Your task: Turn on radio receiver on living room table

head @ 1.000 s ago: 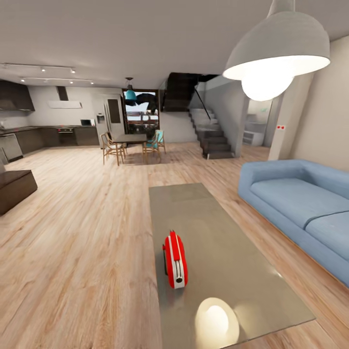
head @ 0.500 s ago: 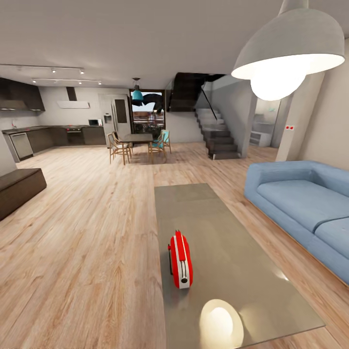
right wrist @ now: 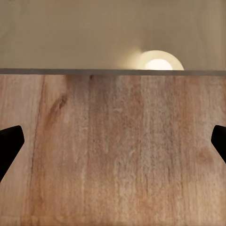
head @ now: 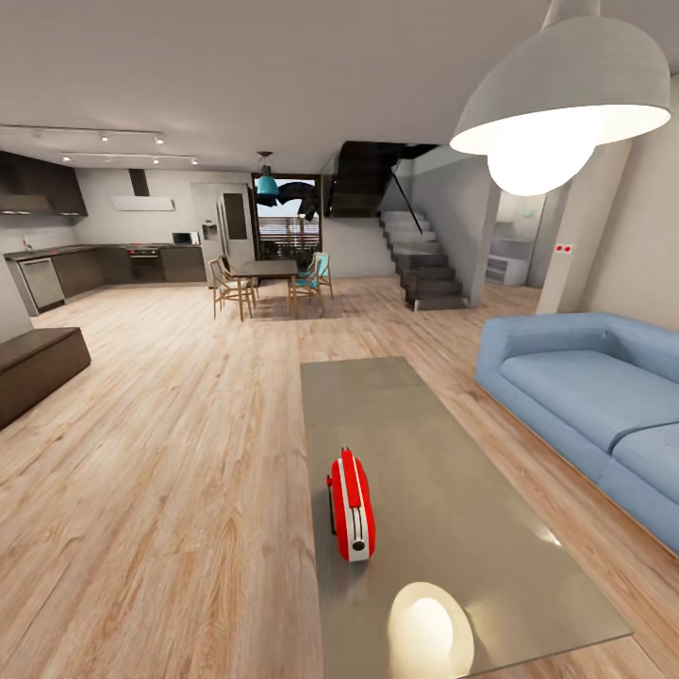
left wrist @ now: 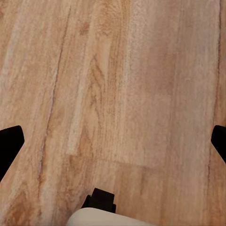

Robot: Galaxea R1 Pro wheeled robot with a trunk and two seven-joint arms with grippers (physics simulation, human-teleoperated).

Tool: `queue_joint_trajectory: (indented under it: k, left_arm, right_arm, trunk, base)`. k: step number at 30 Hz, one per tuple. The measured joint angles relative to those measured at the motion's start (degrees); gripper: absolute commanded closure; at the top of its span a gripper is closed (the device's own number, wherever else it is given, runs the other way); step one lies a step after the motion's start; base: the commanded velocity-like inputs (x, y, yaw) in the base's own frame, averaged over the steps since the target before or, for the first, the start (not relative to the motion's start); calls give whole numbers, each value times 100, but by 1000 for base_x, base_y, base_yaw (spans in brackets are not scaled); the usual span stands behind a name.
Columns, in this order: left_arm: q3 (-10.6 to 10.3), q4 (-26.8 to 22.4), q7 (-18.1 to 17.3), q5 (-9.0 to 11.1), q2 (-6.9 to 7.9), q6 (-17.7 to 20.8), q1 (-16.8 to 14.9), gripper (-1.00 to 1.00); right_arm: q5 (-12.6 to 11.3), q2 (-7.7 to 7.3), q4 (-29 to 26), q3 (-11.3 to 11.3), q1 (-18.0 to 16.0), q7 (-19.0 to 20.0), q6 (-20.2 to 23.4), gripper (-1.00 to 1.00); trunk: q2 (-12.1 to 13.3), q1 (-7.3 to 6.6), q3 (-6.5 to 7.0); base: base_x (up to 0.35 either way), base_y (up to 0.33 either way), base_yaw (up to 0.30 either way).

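Right gripper (right wrist: 113, 136) hanging spread wide over wood floor beside grey glossy table (right wrist: 70, 33); slim red radio receiver (head: 351, 505) standing upright on it; left gripper (left wrist: 113, 141) gaping too.

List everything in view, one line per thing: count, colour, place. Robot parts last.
radio receiver: 1, red with white trim, upright on the table
table: 1, grey glossy, centre foreground
sofa: 1, blue, right of the table
pendant lamp: 1, white, upper right
dining table with chairs: 1 set, dark and wood, far centre
stairs: 1 flight, dark, far right
bench: 1, dark brown, left edge
left gripper: 1, black fingertips, open, over wood floor
right gripper: 1, black fingertips, open, over floor near table edge
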Motion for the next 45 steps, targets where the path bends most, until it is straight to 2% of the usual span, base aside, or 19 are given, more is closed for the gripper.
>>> queue_joint_trajectory:
  k: [6, 19, 27, 30, 32, 34, 36, 38, 39, 45]
  left_arm:
    - [0, 0, 0, -4, 4, 0, 0, -100]
    - [0, 0, 0, -2, 7, 0, 0, -100]
    - [0, 0, 0, 0, 0, 0, 0, -100]
    - [0, 0, 0, 0, 5, 0, 0, -100]
    - [0, 0, 0, 0, 4, 0, 0, -100]
    - [0, 0, 0, 0, -3, 0, 0, -100]
    - [0, 0, 0, 0, -11, 0, 0, -100]
    - [0, 1, 0, 0, -21, 0, 0, -100]
    - [1, 1, 0, -1, -21, -1, 0, -100]
    - [1, 0, 0, 0, -27, 0, 0, -100]
  right_arm:
    - [2, 0, 0, 5, 0, 0, 0, -100]
    - [5, 0, 0, 8, -2, 0, 8, -100]
    - [5, 0, 0, 10, -3, 3, 7, -100]
    - [7, 19, -265, 71, -6, 11, 59, -100]
    - [10, 36, -488, 194, -8, 14, 135, -100]
    - [11, 58, -711, 369, -9, 14, 357, -100]
    - [7, 123, -990, 519, -9, 11, 816, -100]
    - [8, 254, -1433, 628, -9, 7, 1609, -100]
    - [-1, 400, -2070, 699, -10, 0, 2544, -100]
    - [1, 628, -2956, 760, -14, -2, 3382, -100]
  trunk:
    - [0, -3, 0]
    - [0, -3, 0]
    - [0, 0, 0]
    - [0, 0, 0]
    - [0, 0, 0]
    - [0, 0, 0]
    - [0, 0, 0]
    - [0, 0, 0]
    - [0, 0, 1]
    - [0, 0, 0]
  base:
    - [154, 0, 0]
    - [307, 0, 0]
    - [74, 0, 0]
    - [4, 0, 0]
    - [2, 0, 0]
    - [1, 0, 0]
    - [0, 0, 0]
    - [0, 0, 0]
    - [0, 0, 0]
    - [0, 0, 0]
